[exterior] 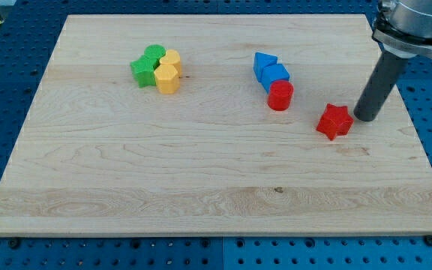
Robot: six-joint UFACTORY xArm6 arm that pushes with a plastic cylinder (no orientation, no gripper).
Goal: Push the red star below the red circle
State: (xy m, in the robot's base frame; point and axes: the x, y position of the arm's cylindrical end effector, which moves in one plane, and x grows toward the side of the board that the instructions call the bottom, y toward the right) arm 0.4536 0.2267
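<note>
Wood board (201,172), red star (334,121) at 4 o'clock from red circle (280,96). No hand to open, just my tip (367,118) touching star's 3 o'clock side. Off-centre shove could spin it away.

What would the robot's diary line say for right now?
my tip: right of red star, about touching | red star: lower right of red circle, apart | not below yet
</note>
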